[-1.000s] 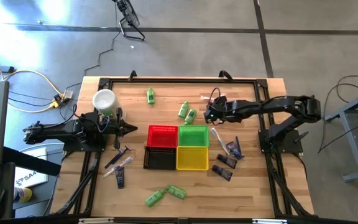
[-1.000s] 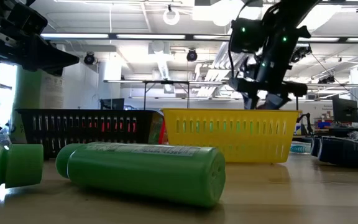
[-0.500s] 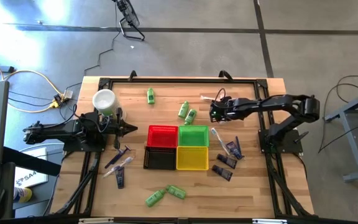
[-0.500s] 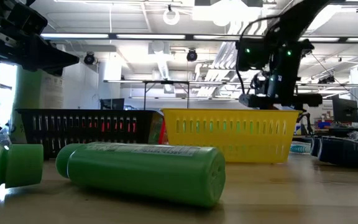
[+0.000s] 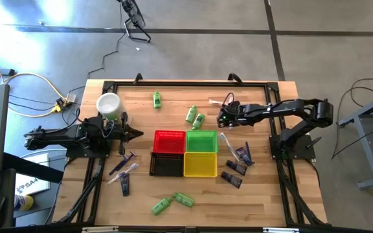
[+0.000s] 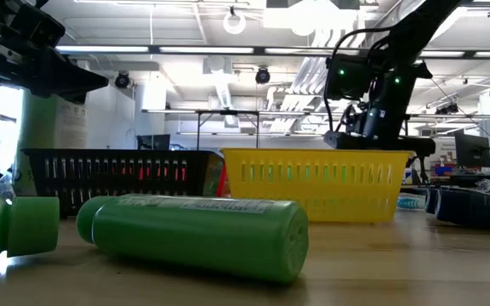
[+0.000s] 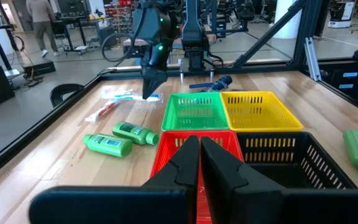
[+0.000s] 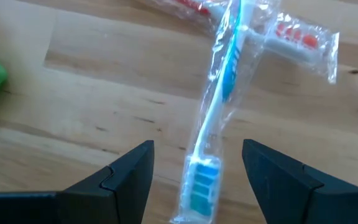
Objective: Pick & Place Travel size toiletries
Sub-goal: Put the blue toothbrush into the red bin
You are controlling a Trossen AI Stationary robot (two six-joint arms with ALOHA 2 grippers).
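Lowered right gripper gapes over wrapped toothbrush on wooden table; left clenched.

Red basket, green basket, black basket, yellow basket, blue-bristled wrapped toothbrush, white cup

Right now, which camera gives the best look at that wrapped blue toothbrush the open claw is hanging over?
The right wrist view: the wrapped blue toothbrush fills it, lying on the wood between the open right gripper fingers. The left wrist view shows it far off, small. The high view shows only a sliver. In the low view the baskets hide it.
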